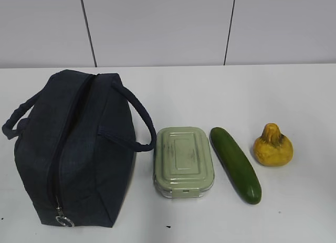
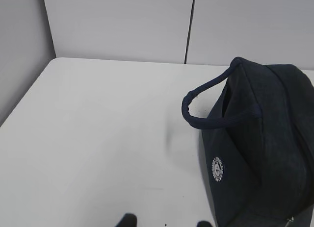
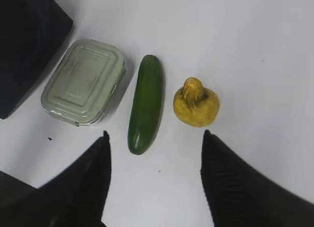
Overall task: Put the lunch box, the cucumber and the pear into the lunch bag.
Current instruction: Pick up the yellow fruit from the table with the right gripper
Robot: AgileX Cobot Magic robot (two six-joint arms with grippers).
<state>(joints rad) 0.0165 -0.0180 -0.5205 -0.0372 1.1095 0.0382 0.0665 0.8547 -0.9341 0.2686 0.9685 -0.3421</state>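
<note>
Hovering with my right gripper spread wide and empty over the cucumber, between lunch box and pear; my left gripper hangs parted, empty, beside the lunch bag.

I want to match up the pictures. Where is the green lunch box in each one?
Exterior view: lunch box at lower centre, between the lunch bag and the cucumber.
Left wrist view: not in it; only the bag shows.
Right wrist view: upper left, left of the cucumber.
Shared landmark: the navy lunch bag.
</note>
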